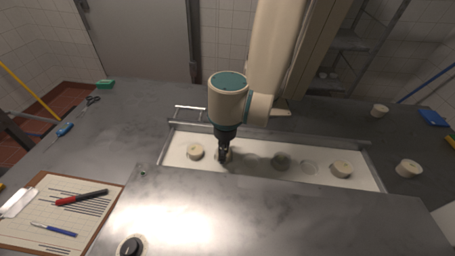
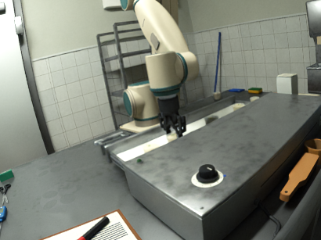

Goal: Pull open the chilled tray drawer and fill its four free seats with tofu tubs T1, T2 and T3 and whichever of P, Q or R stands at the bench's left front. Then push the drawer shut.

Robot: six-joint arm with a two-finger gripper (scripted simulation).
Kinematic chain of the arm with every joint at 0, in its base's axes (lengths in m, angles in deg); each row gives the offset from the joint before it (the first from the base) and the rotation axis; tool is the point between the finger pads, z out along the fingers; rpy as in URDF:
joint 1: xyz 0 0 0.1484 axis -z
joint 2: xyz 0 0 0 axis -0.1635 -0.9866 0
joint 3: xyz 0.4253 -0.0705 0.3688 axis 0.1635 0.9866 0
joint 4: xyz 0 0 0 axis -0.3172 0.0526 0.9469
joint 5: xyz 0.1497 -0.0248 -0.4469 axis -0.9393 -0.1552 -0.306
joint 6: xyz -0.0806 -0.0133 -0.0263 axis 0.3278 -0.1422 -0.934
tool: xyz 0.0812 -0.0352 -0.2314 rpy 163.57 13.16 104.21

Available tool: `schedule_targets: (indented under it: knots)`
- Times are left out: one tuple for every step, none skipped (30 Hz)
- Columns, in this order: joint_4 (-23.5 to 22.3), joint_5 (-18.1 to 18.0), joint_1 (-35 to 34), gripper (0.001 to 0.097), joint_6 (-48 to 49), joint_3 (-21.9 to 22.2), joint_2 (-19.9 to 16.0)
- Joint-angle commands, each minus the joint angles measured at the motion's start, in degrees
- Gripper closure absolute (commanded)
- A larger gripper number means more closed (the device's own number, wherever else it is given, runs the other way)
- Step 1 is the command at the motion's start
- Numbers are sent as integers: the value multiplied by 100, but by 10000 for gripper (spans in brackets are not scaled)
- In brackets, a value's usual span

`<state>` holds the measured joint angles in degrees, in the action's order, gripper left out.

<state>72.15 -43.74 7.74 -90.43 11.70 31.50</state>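
Observation:
A tofu tub (image 1: 226, 155) in the drawer's second seat from the left is mostly hidden by my gripper (image 1: 222, 156), whose fingers are closed around it. The chilled tray drawer (image 1: 267, 159) stands pulled open, its handle (image 1: 189, 108) toward the back left. Tubs sit in the leftmost seat (image 1: 195, 151), in a shadowed middle seat (image 1: 280, 161) and in the rightmost seat (image 1: 341, 168). Two seats (image 1: 309, 167) show as bare round recesses. On the bench to the right, one tub (image 1: 408, 168) stands near the drawer and another (image 1: 378, 110) farther back.
The steel cabinet top (image 1: 257, 213) with its dial (image 1: 131, 247) spans the foreground. A clipboard (image 1: 50, 211) with a marker and pen lies front left. Scissors (image 1: 88, 102), a blue knife (image 1: 62, 130) and a green block (image 1: 105, 83) lie on the left bench.

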Motion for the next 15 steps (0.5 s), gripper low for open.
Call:
schedule_targets:
  knots:
    - [-5, 2, 0, 291, 0, 12, -8]
    - [-6, 2, 0, 271, 0, 12, -9]
    - [-6, 2, 0, 251, 0, 12, -9]
    - [-5, 2, 0, 231, 0, 12, -8]
    - [-5, 2, 0, 211, 0, 11, -8]
    - [-4, 1, 0, 191, 0, 10, -7]
    - [-4, 1, 0, 171, 0, 9, -7]
    - [-4, 1, 0, 151, 0, 8, -6]
    - [-3, 1, 0, 151, 0, 7, -5]
    - [-3, 1, 0, 151, 0, 6, -5]
    - [-2, 1, 0, 151, 0, 6, -4]
    - [-2, 1, 0, 151, 0, 5, -3]
    - [-2, 1, 0, 151, 0, 4, -3]
    - [-2, 0, 0, 151, 0, 4, -3]
    - [-2, 0, 0, 151, 0, 3, -2]
